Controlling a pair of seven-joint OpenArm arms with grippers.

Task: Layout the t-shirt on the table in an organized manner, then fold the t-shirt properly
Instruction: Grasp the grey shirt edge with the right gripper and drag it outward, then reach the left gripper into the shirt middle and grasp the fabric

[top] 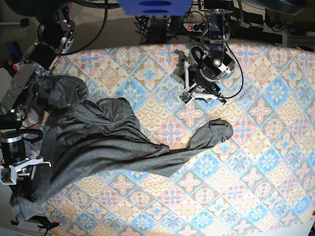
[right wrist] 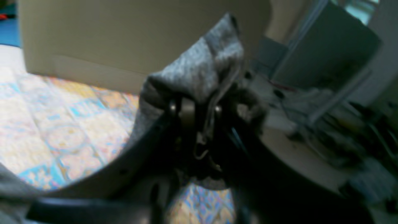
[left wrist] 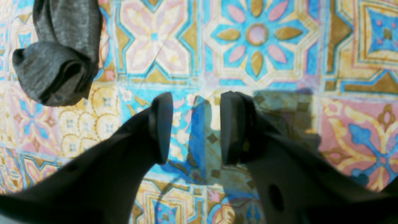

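- The shirt (top: 98, 142) lies bunched across the bench's (top: 256, 147) left half, one sleeve (left wrist: 59, 62) stretched toward the middle.
- Right gripper (right wrist: 199, 115): jaws clamped on a raised fold at the left edge.
- Left gripper (left wrist: 196, 127): jaws part-open, empty, above bare cloth near the sleeve.
- Risk: pulling from one corner may drag the shirt off the bench edge or twist it.

The t-shirt (top: 98, 140) is plain dark heather grey, without print. The worktop (top: 266, 147) wears a pastel cloth of blue, pink and beige diamond tiles with floral motifs. Both end effectors are black: left (left wrist: 196, 127), right (right wrist: 199, 124).
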